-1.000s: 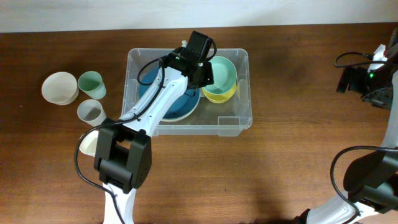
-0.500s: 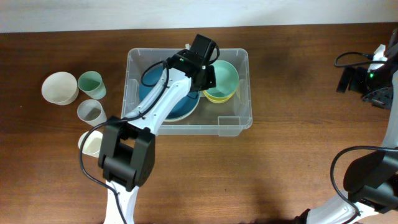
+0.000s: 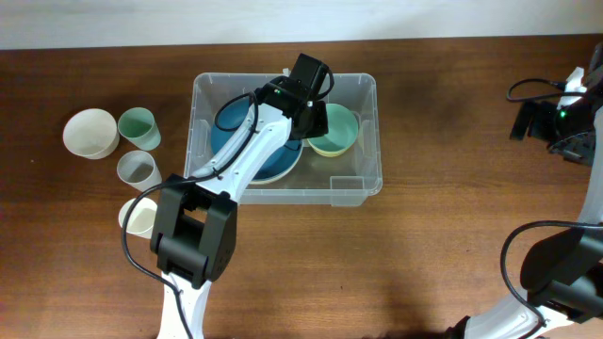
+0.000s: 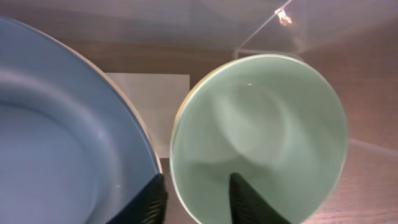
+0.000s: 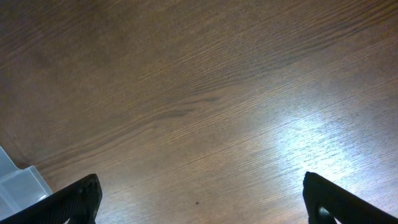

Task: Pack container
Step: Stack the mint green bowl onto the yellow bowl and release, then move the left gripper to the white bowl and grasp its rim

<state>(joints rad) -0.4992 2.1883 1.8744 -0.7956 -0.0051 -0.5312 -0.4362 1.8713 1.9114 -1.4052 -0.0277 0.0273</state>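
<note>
The clear container [image 3: 360,186] sits in the middle of the tabletop [image 3: 452,235], holding a blue bowl [image 3: 231,118] and a green bowl [image 3: 339,127] nested in a yellow bowl [image 3: 325,151]. The left pincer [image 4: 196,202] hangs inside it, jaws partly parted astride the green bowl's rim — gripping nothing. The right pincer [image 5: 199,202] stands wide open over the wood, well off to the right — a few cups [image 3: 139,127] stand left of the container.

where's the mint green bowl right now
In the overhead view the mint green bowl sits inside the container, in its right half, just right of the blue plate and under the left gripper.
</note>
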